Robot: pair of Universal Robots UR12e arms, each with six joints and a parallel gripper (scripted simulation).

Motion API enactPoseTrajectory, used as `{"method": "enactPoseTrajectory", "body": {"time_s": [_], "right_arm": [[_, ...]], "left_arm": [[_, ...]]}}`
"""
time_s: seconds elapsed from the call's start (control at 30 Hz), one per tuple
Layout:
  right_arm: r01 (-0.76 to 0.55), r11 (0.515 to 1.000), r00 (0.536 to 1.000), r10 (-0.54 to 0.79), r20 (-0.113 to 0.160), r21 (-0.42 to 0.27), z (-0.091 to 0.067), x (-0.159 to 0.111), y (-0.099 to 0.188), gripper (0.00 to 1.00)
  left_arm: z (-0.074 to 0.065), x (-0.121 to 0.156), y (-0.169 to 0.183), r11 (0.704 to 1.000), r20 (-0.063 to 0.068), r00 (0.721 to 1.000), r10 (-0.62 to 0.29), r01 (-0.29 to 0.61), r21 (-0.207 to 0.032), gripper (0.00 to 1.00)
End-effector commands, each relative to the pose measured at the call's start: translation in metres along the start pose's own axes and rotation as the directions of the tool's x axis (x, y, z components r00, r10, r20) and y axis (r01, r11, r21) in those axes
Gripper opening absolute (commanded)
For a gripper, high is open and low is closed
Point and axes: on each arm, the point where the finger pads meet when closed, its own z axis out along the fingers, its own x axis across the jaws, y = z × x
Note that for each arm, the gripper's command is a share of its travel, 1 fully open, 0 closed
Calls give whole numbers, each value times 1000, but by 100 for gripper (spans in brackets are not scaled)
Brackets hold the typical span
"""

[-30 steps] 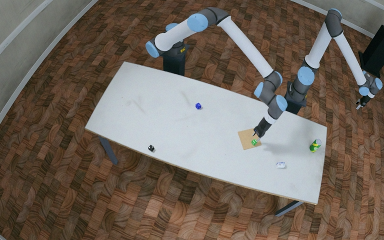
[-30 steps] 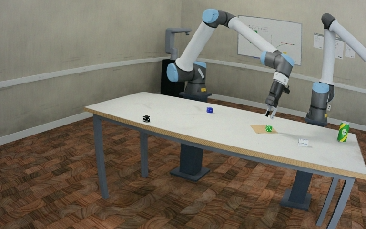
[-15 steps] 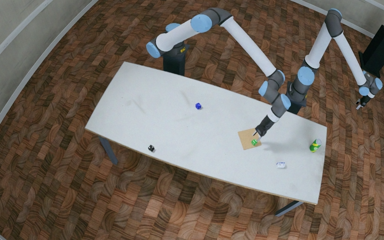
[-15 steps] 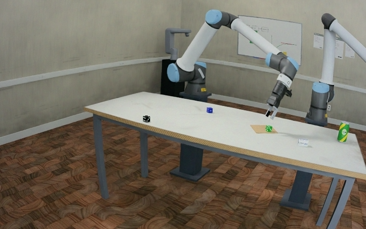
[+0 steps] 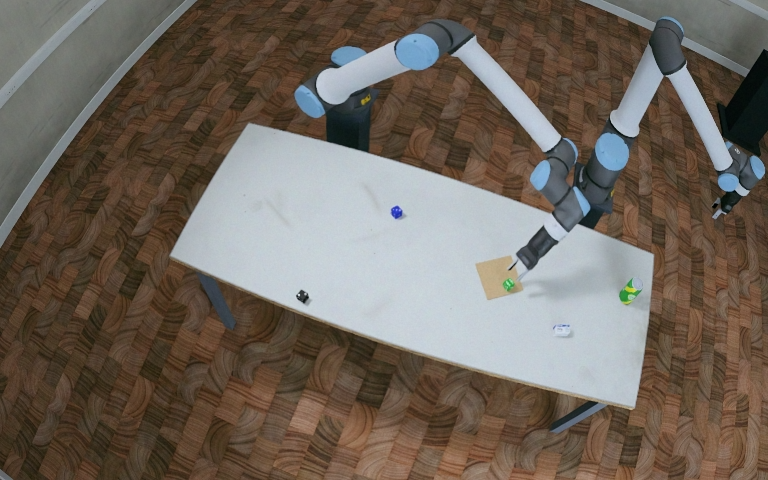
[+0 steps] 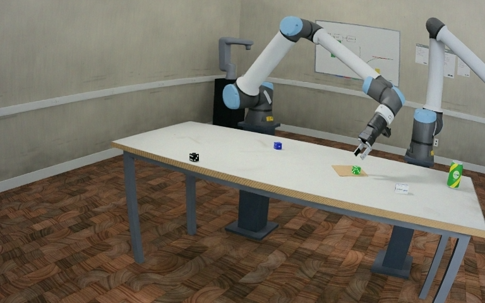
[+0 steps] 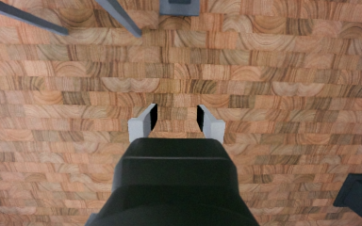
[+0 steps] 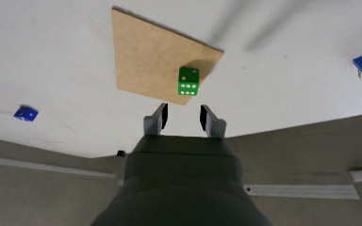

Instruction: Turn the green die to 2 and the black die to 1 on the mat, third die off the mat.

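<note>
While the green die (image 5: 508, 284) (image 6: 356, 170) (image 8: 189, 82) sits on the mat (image 5: 492, 277) (image 6: 341, 170) (image 8: 146, 56), right of centre in top view, right gripper (image 5: 515, 271) (image 6: 359, 154) (image 8: 184, 115) hangs above, fingers apart; left gripper (image 5: 715, 210) (image 7: 176, 115), far right, likewise.

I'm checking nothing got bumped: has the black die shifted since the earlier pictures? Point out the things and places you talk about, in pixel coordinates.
No, the black die (image 5: 302, 296) (image 6: 193, 157) sits at the same spot near the table's edge.
</note>
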Motion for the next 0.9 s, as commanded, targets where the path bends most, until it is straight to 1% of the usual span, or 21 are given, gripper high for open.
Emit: {"method": "enactPoseTrajectory", "body": {"time_s": [0.0,0.53,0.87], "right_arm": [[-18,1000,1000,18,3,-9,1,3,15,87],[-18,1000,1000,18,3,-9,2,3,15,87],[-18,1000,1000,18,3,-9,7,3,10,87]], "left_arm": [[2,2,-1,1000,-1,1000,-2,2,2,100],[2,2,-1,1000,-1,1000,-2,2,2,100],[2,2,-1,1000,-1,1000,-2,2,2,100]]}}
